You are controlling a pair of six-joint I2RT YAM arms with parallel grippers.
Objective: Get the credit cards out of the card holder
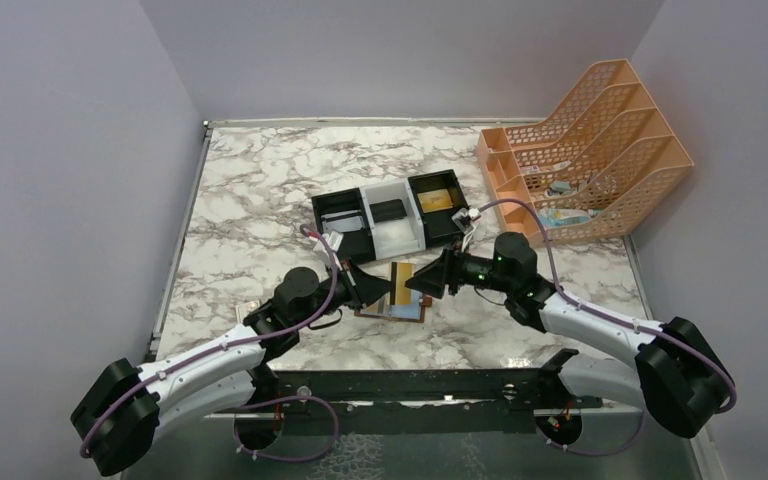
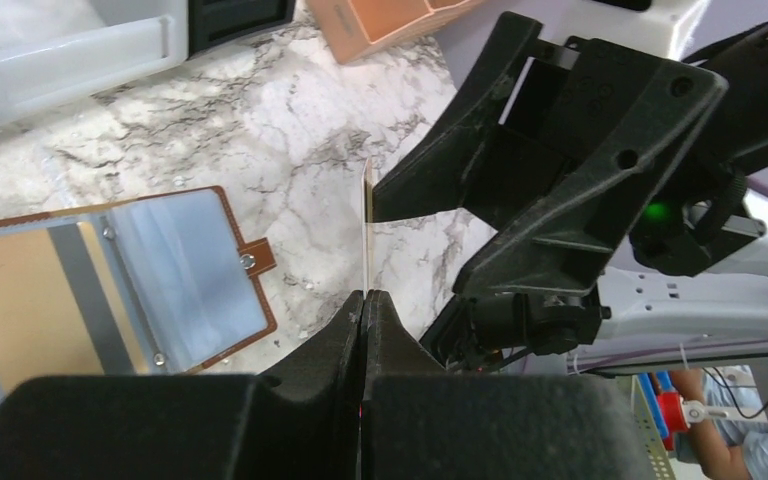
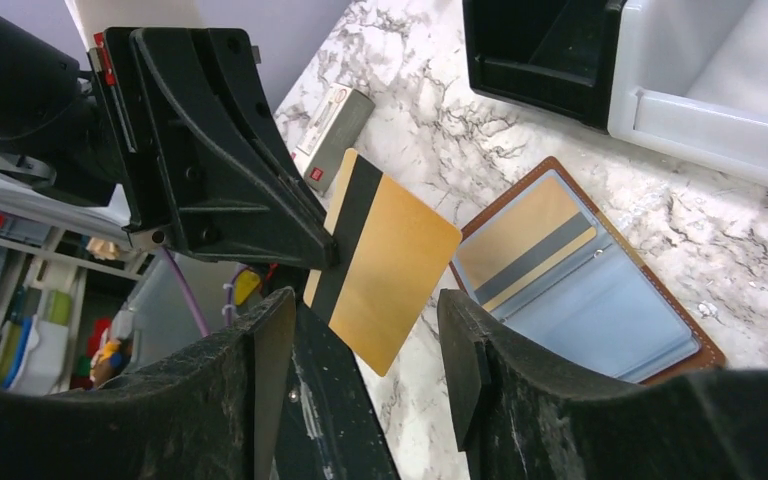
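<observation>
My left gripper (image 2: 365, 297) is shut on one edge of a gold credit card (image 3: 385, 260) with a black stripe and holds it in the air above the card holder (image 1: 392, 310). The card shows edge-on (image 2: 366, 230) in the left wrist view. The brown card holder (image 3: 580, 270) lies open on the marble table, with another gold card (image 3: 525, 250) with a grey stripe in its blue-grey pocket. My right gripper (image 3: 365, 300) is open and faces the held card, which is still to one side of both its fingers without touching them.
A black-white-black tray (image 1: 345, 212) stands just behind, with a dark card (image 1: 388, 210) in the white part and a gold card (image 1: 435, 200) in the right part. An orange file rack (image 1: 585, 150) fills the back right. A small grey device (image 3: 335, 115) lies on the table.
</observation>
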